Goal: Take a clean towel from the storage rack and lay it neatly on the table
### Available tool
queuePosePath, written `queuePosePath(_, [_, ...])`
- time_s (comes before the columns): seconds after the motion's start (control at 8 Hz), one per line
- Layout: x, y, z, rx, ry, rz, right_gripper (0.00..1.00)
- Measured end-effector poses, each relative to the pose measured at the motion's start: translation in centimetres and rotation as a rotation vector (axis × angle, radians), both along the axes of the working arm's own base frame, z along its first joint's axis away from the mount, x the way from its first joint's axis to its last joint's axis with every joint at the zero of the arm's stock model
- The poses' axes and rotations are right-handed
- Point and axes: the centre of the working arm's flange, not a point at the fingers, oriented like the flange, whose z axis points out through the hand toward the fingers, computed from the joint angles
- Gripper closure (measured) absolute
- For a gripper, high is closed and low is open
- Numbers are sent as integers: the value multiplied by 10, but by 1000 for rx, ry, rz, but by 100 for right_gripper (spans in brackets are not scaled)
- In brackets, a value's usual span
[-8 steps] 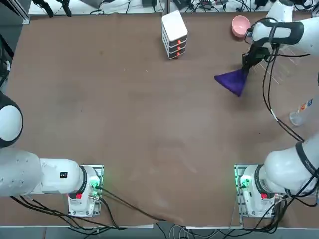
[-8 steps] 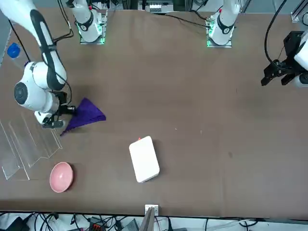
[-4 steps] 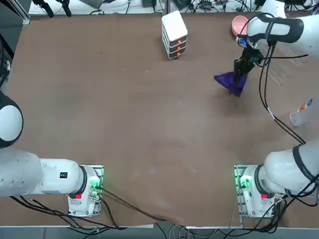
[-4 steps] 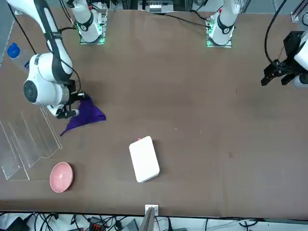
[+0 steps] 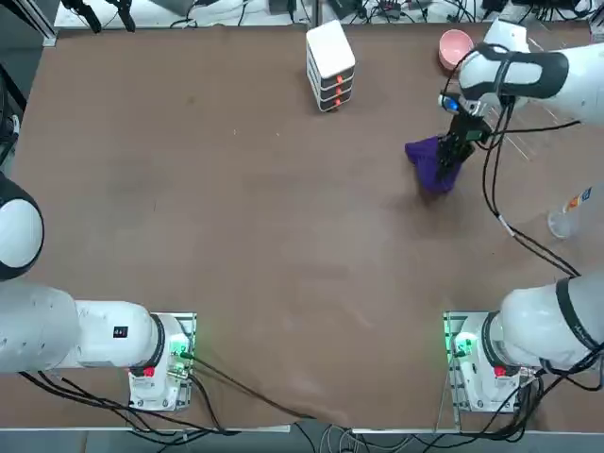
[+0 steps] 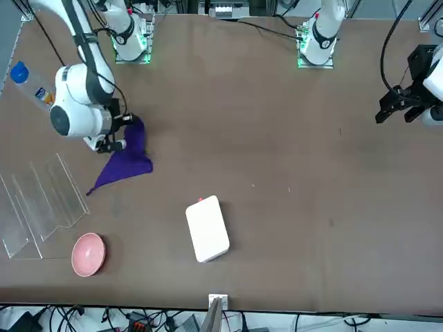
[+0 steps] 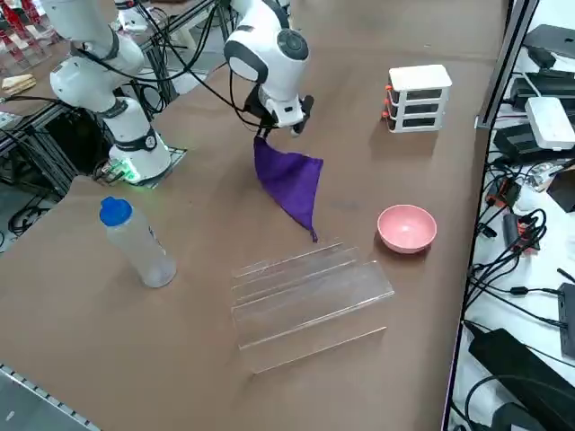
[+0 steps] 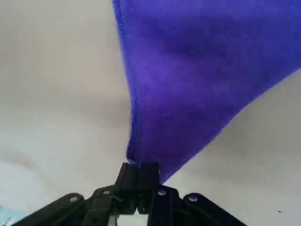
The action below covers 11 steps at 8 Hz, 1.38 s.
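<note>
Look first to the purple towel (image 7: 292, 180): pinched near one corner, draped in a narrow, slanting fall, with a small bunched tip at the far end. Cannot tell from here whether touching the table (image 5: 255, 236) at that low tip. Clenched on the cloth by the right gripper (image 8: 139, 168), with fingertips brought together over the fabric.

Reckoning from the towel in the top view: at 2 o'clock, just beside and outside the clear storage rack (image 7: 310, 301); at 12 o'clock, near the pink bowl (image 7: 407, 228); between 10 and 11, apart from the white box (image 5: 330, 66); between 3 and 4, well apart from the bottle (image 7: 139, 242).

Judged as past the taking and into the laying: out of the rack, but not spread. Next, probably lay it down almost where it hangs, near the rack, letting go very soon. Mind the tip near the rack, for fear of snagging or landing in a bunch.
</note>
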Motion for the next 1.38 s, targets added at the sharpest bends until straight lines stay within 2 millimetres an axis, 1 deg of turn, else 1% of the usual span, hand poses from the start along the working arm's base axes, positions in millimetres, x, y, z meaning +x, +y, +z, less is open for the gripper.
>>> queuePosePath(0.12, [-2,4,-1,0,4,8,99])
queuePosePath(0.25, [-3,6,-1,0,4,12,96])
queuePosePath(0.38, [-3,9,-1,1,3,19,81])
queuePosePath(0.62, [-1,18,1,4,-21,30,46])
queuePosePath(0.75, [7,19,7,6,-61,15,29])
queuePosePath(0.88, [19,19,14,1,-122,-25,11])
queuePosePath(1.0, [31,19,19,-15,-188,-86,1])
queuePosePath(1.12, [40,20,16,-30,-235,-149,5])
queuePosePath(1.25, [47,24,9,-51,-257,-200,9])
queuePosePath(1.38, [55,28,-1,-92,-268,-235,19])
